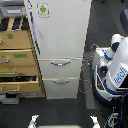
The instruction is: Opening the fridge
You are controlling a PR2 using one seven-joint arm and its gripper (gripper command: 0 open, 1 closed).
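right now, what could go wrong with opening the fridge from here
The fridge stands tight against the wooden drawer cabinet, so a swinging upper door might hit it, depending on the hinge side. The robot stands close beside the fridge on the exterior view's right and may block the door. The lower drawer handles look easier to grab and could be mistaken for the target.

A tan wooden drawer cabinet [19, 62] fills the exterior view's left, its drawers carrying green labels and pale handles, the lowest one pulled partly out. Dark grey floor [60, 107] spreads below and to the right. A white claw tip shows at the bottom edge to place them against.
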